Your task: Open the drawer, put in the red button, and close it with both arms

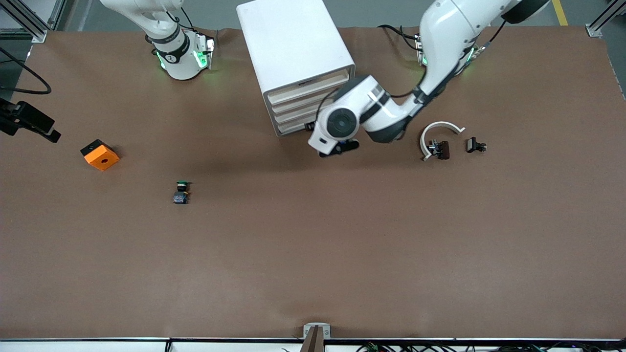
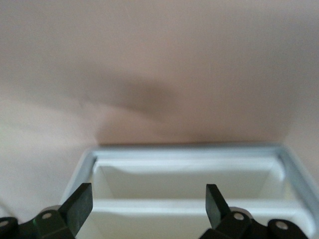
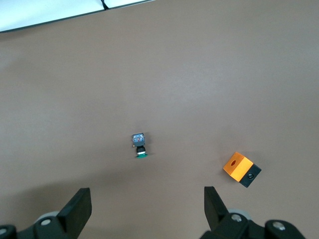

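Drawer cabinet [image 1: 293,44] faces spread left hand [image 2: 149,204]; right hand [image 3: 147,209] waits, spread.

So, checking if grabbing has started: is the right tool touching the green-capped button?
Apart. The right wrist view shows bare table between the open right tool and the green-capped button.

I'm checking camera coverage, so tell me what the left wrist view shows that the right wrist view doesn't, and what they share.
Only the left wrist view shows the white plastic drawer cabinet, right at the open left gripper.

Only the right wrist view shows the small green-capped push-button and the orange block with a black base, under the open right gripper.

Both show the brown table surface.
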Tool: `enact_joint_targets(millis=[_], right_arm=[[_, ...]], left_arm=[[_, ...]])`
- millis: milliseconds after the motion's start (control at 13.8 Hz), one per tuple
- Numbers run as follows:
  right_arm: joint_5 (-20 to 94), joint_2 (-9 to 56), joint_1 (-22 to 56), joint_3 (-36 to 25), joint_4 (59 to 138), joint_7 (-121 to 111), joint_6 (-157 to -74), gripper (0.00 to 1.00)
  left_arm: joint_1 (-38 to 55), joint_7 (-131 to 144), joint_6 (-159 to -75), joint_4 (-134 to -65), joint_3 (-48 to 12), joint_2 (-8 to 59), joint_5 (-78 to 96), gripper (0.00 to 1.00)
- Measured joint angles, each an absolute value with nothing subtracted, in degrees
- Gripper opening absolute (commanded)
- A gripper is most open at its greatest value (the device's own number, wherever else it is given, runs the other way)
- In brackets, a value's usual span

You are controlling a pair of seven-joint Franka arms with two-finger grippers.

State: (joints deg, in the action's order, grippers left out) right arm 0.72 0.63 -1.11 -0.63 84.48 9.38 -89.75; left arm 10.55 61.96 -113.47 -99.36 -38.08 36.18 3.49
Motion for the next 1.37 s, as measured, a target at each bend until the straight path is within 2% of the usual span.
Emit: enact_joint_targets(millis=[289,651,868,1085,1374], right_arm=[[0.72,0.62,-1.11,-0.53,84.48,9.38,-89.74,1.0],[0.73,0.63,-1.11,-0.52,84.48,9.38,-89.72,1.0],[0.73,0.63,-1.11,-0.52,84.48,9.38,-89.46,1.0],[0.71,0.63,-1.12,-0.63,84.48,9.38,-88.47,1.0],[0.7,0.63,-1.15,-0.7,84.48,9.38,-88.36,1.0]], left_arm=[[1.04,61.23,-111.46,-95.25,-37.97,34.97,-1.71,1.0],[-8.36,57.83,-101.41,-91.75,-37.97,25.26,-7.58,1.0],[-13.67,56.52,-97.0,-87.3,-37.84,20.89,-11.2,1.0],[-16.82,50.71,-94.04,-82.21,-37.73,20.49,-18.84,1.0],[-21.68,43.13,-88.84,-78.05,-37.65,20.16,-20.07,1.0]])
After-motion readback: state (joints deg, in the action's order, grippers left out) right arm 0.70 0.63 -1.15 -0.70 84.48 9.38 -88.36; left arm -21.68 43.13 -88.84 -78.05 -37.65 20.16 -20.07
